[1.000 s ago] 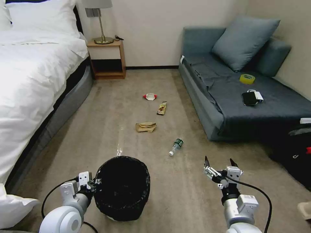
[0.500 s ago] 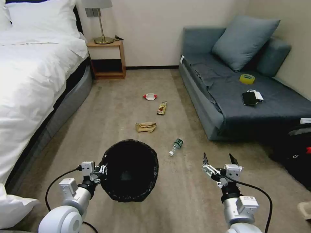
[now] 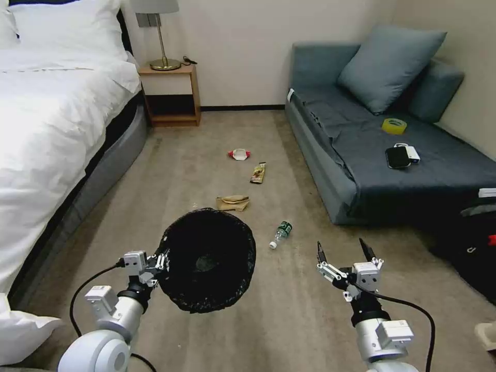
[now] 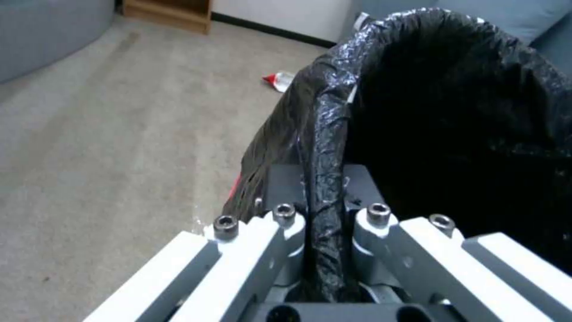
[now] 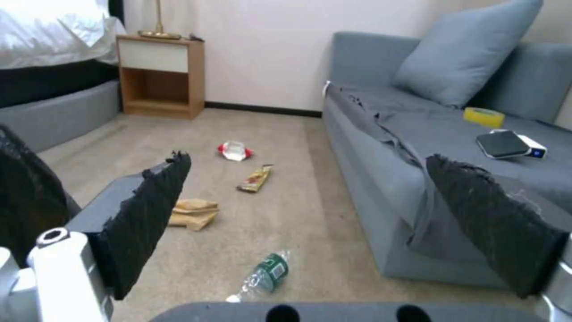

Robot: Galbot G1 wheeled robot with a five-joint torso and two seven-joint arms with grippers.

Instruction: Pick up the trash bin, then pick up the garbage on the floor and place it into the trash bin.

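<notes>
My left gripper (image 3: pixel 159 263) is shut on the rim of the trash bin (image 3: pixel 209 258), a round bin lined with a crinkly black bag, held off the floor and tilted with its mouth facing up and toward me. The left wrist view shows the bin's rim (image 4: pixel 325 147) pinched between the fingers. My right gripper (image 3: pixel 343 252) hangs open over the carpet, near a clear bottle with green label (image 3: pixel 280 233). Farther off lie a crumpled brown paper bag (image 3: pixel 233 202), a brown-gold wrapper (image 3: pixel 258 172) and a white packet with red ends (image 3: pixel 239 154).
A white bed (image 3: pixel 51 119) runs along the left, a grey sofa (image 3: pixel 392 150) along the right with a yellow tape roll (image 3: pixel 394 125) and a black phone (image 3: pixel 397 157). A wooden nightstand (image 3: pixel 170 93) stands at the back wall. A dark bag (image 3: pixel 475 243) lies at far right.
The left gripper has lifted the trash bin off the floor and carried it forward, tilting it. The right gripper has moved slightly forward and left, still open.
</notes>
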